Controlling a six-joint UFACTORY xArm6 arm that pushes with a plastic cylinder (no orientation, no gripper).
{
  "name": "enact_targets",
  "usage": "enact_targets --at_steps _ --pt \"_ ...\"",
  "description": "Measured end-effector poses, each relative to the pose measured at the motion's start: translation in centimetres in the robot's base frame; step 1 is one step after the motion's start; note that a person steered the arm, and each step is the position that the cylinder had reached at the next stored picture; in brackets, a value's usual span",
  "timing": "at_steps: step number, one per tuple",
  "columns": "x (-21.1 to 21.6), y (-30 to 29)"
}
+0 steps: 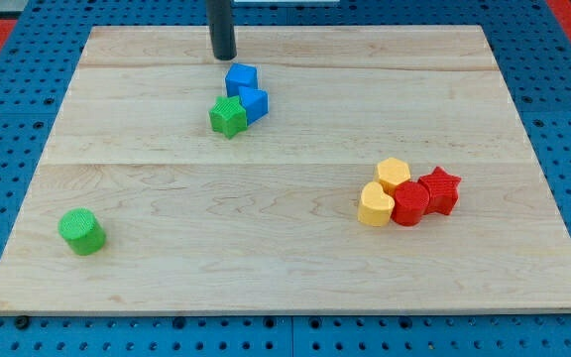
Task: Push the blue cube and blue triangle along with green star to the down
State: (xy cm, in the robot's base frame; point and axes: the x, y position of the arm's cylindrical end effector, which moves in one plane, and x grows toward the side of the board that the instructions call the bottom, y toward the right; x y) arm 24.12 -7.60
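The blue cube (241, 78) sits near the view's top, left of centre. The blue triangle (255, 103) touches it just below and to the right. The green star (227, 117) touches the blue triangle on its lower left. The three form one tight cluster. My tip (224, 57) is at the end of the dark rod, just above and slightly left of the blue cube, a small gap apart from it.
A green cylinder (82, 231) stands at the lower left. At the right, a yellow hexagon (394, 175), a yellow heart (375, 205), a red cylinder (410, 204) and a red star (441, 189) are bunched together. The wooden board (285, 288) lies on a blue pegboard.
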Motion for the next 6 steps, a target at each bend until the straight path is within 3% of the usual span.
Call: enact_targets --at_steps 2,4,5,6 --pt "2.4 1.3" --pt "8.4 0.5" --pt "8.7 -2.3" --pt "9.0 -13.5"
